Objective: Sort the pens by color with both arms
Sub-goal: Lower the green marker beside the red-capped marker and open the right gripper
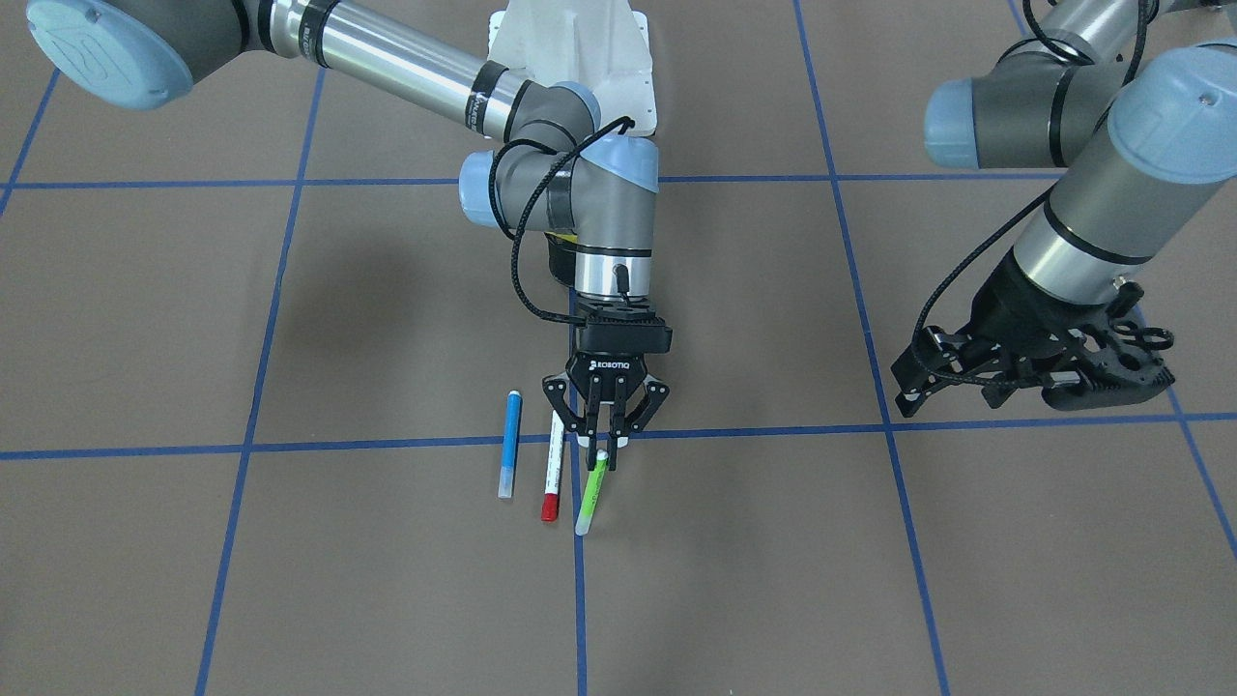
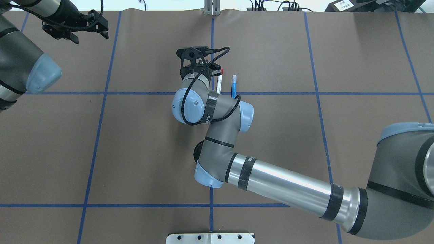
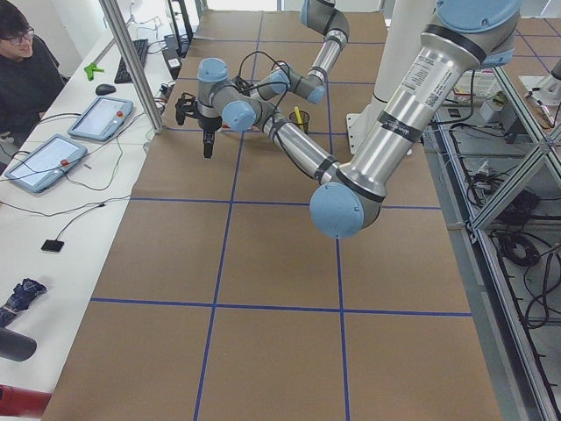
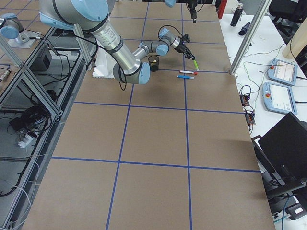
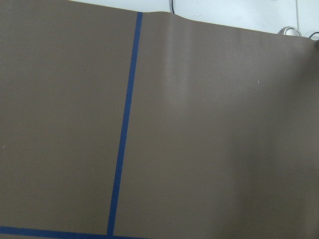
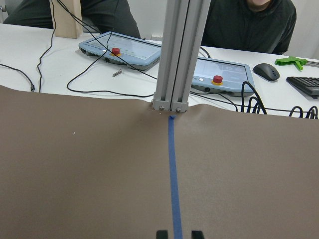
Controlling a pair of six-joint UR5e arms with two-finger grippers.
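My right gripper (image 1: 603,447) is shut on the upper end of the lime green pen (image 1: 590,498), which slants down toward the table. The white pen with a red cap (image 1: 553,467) and the blue pen (image 1: 509,444) lie side by side just beside it; both also show in the overhead view, the white one (image 2: 219,81) and the blue one (image 2: 234,86). The yellow pen (image 3: 298,113) stands in the black mesh cup (image 3: 298,120). My left gripper (image 2: 90,34) is open and empty, above the table far from the pens.
The right arm's wrist (image 2: 206,176) hangs near the cup. Blue tape lines (image 1: 580,580) grid the brown table. A metal post (image 6: 174,55), tablets (image 6: 124,50) and cables stand at the far edge, and operators sit there.
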